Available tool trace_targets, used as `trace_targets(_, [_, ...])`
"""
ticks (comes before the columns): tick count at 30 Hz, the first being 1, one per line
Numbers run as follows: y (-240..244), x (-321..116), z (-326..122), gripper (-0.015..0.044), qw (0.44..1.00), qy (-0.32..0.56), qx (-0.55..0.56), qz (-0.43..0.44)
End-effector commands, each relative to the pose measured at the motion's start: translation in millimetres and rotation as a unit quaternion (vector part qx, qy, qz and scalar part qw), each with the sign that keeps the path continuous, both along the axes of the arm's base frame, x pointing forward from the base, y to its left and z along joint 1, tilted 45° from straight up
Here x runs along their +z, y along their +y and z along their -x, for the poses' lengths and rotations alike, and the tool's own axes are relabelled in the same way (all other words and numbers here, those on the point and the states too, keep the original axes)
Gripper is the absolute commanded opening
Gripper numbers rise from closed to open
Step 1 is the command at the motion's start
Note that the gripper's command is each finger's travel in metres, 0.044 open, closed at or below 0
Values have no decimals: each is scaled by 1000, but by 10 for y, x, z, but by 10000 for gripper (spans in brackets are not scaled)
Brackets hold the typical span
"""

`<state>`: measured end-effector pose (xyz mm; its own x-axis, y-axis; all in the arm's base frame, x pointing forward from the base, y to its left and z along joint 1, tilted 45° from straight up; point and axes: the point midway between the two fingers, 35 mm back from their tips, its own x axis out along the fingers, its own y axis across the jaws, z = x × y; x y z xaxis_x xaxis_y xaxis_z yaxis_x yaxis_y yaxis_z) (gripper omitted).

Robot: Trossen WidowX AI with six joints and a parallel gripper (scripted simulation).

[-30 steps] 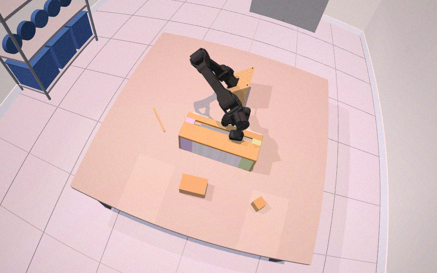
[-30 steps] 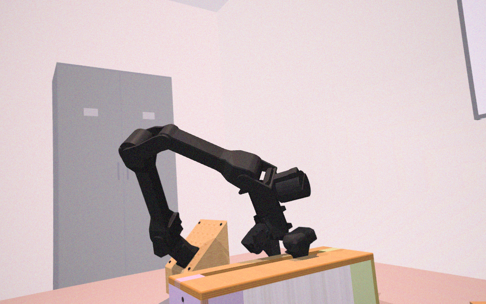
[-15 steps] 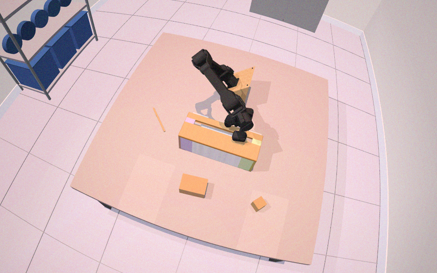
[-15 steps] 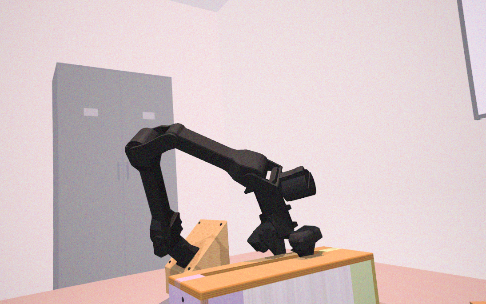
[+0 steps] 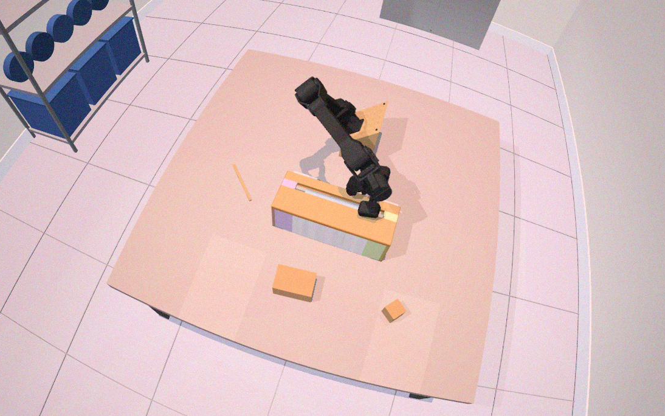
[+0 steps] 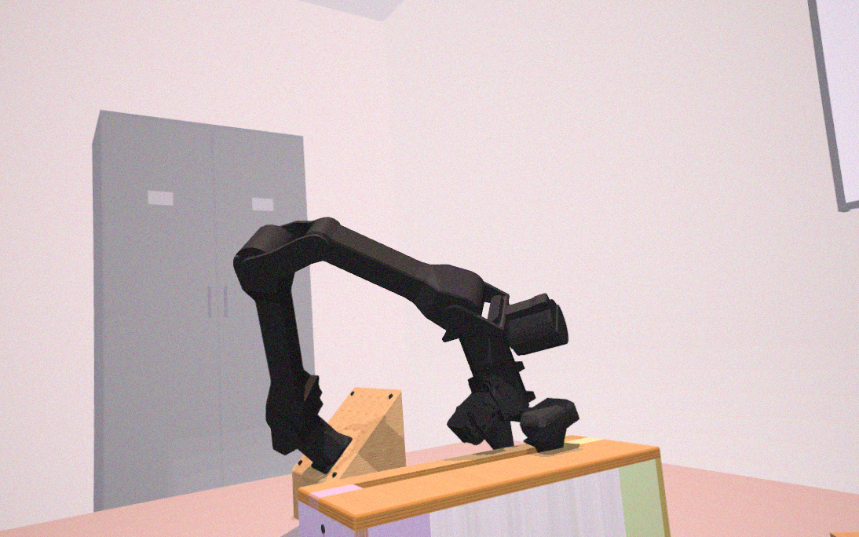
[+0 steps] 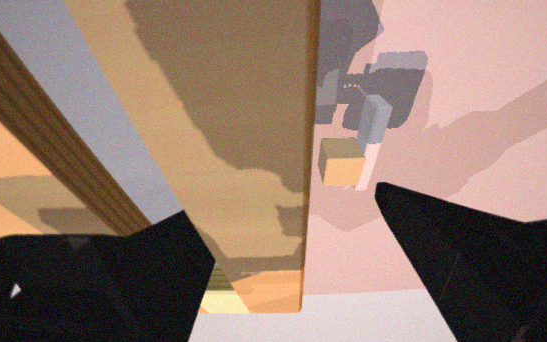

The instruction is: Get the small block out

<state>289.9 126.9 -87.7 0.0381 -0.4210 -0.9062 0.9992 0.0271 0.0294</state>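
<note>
The box (image 5: 319,209) (image 6: 486,482) has an orange top with a slot along the back, a clear front, a purple left end and a green right end. My gripper (image 5: 363,201) (image 6: 511,440) (image 7: 302,193) is open and empty at the slot's right end, near the green end. It straddles the box's back wall (image 7: 249,100): one finger in the slot, the other outside behind the box. In the wrist view a small orange block (image 7: 341,162) lies on the table just outside that wall, beside a pale bar (image 7: 373,122). The box and arm hide this block in the top and exterior views.
Another small orange cube (image 5: 393,309) and a flat orange box (image 5: 294,282) lie on the table in front of the box. A thin stick (image 5: 242,182) lies to its left. A wooden wedge (image 5: 371,124) (image 6: 369,427) carries the arm's base behind it.
</note>
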Motion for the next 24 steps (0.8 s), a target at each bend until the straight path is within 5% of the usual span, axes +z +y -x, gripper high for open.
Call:
trace_targets(1, [122, 81, -7, 400, 1000, -1, 0, -3])
trace_targets(12, [412, 403, 40, 374, 1000, 2, 17, 1])
trace_targets(16, [459, 383, 185, 285, 978, 78, 190, 34])
trace_targets(24, [532, 327, 241, 285, 800, 246, 538, 96])
